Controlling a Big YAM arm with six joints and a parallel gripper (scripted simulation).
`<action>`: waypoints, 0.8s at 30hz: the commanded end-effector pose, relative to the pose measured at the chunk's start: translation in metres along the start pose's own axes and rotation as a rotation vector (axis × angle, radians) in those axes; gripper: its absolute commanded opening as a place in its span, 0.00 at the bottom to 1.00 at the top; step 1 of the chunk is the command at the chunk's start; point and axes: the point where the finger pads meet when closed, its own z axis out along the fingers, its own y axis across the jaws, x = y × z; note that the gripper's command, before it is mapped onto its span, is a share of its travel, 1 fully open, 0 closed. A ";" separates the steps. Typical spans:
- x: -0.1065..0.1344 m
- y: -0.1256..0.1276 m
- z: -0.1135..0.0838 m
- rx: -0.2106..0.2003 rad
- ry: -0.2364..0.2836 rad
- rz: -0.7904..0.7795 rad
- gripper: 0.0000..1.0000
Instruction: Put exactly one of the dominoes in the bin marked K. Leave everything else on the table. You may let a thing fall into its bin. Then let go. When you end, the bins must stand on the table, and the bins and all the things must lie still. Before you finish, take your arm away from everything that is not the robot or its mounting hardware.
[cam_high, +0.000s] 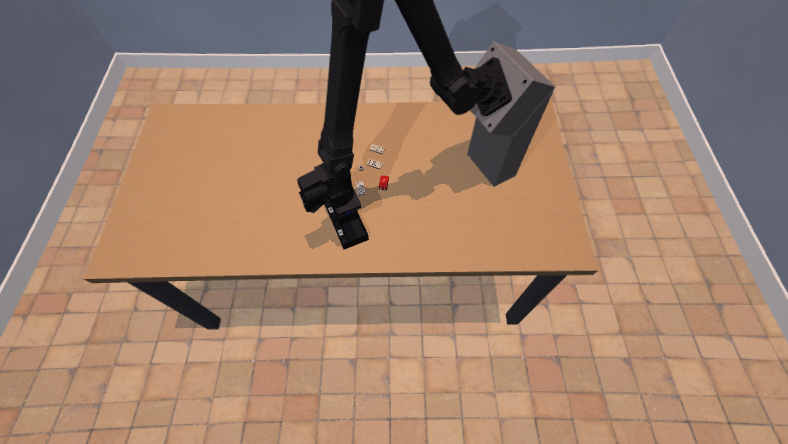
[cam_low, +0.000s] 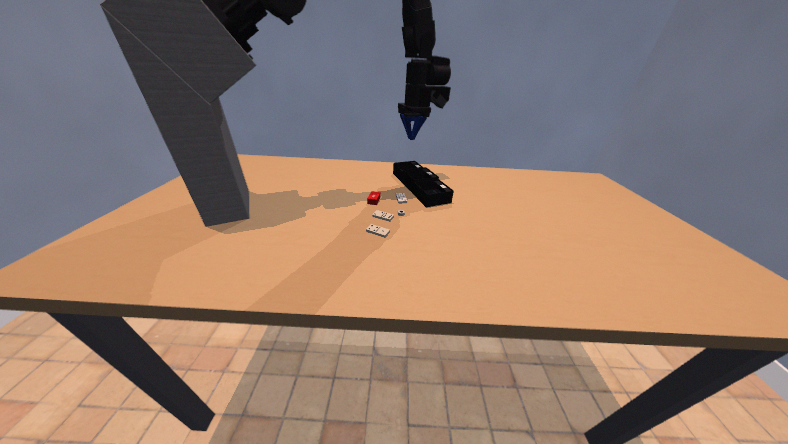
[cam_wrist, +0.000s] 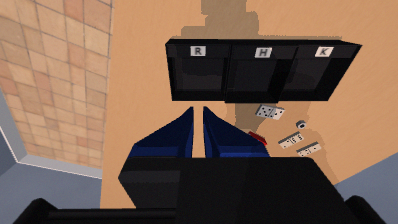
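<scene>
Above the table (cam_high: 220, 193) (cam_low: 551, 248) (cam_wrist: 135, 75), bin K (cam_low: 438, 198) (cam_wrist: 303, 75) lies beyond and right of the jaws (cam_high: 348, 212) (cam_low: 411, 137) in the wrist view, which are nearly closed, holding nothing. Three dominoes (cam_high: 374, 163) (cam_low: 382, 215) (cam_wrist: 270, 111) lie right of them; one finger partly hides a red object (cam_high: 383, 182) (cam_low: 373, 197) (cam_wrist: 258, 138).
</scene>
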 end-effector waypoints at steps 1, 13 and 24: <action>-0.006 0.004 -0.033 -0.005 -0.014 0.004 0.09; -0.007 0.003 -0.086 -0.003 0.004 0.004 0.09; 0.012 -0.021 -0.071 0.007 -0.005 0.168 0.40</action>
